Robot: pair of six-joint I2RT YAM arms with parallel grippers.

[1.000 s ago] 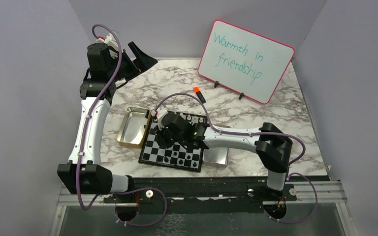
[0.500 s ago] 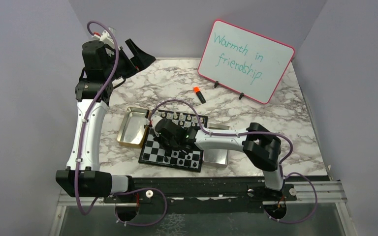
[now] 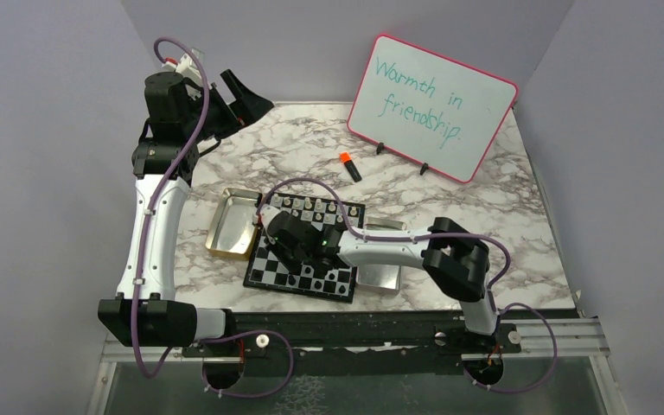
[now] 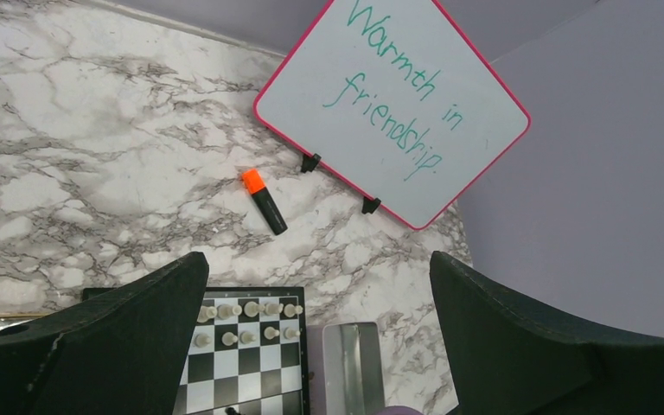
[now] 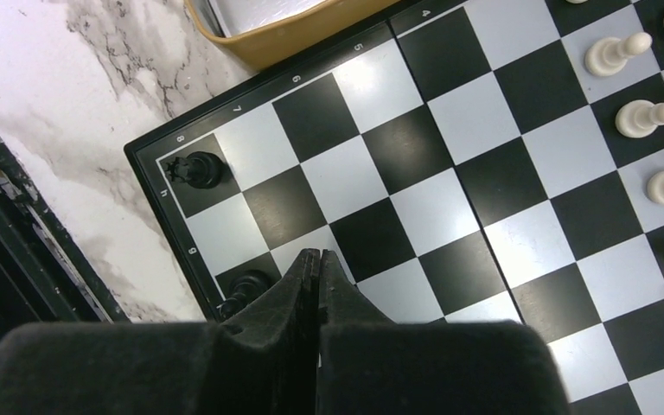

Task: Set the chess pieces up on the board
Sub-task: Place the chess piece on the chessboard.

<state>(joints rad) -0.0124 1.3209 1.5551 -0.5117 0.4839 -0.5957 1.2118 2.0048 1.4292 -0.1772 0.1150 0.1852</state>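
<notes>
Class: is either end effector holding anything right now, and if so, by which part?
Nothing is held. The right end effector is shut and empty over the board; the left end effector hangs wide open with nothing in it.

Black-and-silver checked board, pale and black chess pieces, orange-capped marker, grey-veined marble table, pink-rimmed whiteboard.

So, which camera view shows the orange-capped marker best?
The left wrist view: the marker lies in the open, its orange cap and black body clear. The top external view shows it only small, near the whiteboard. The right wrist view does not show it.
</notes>
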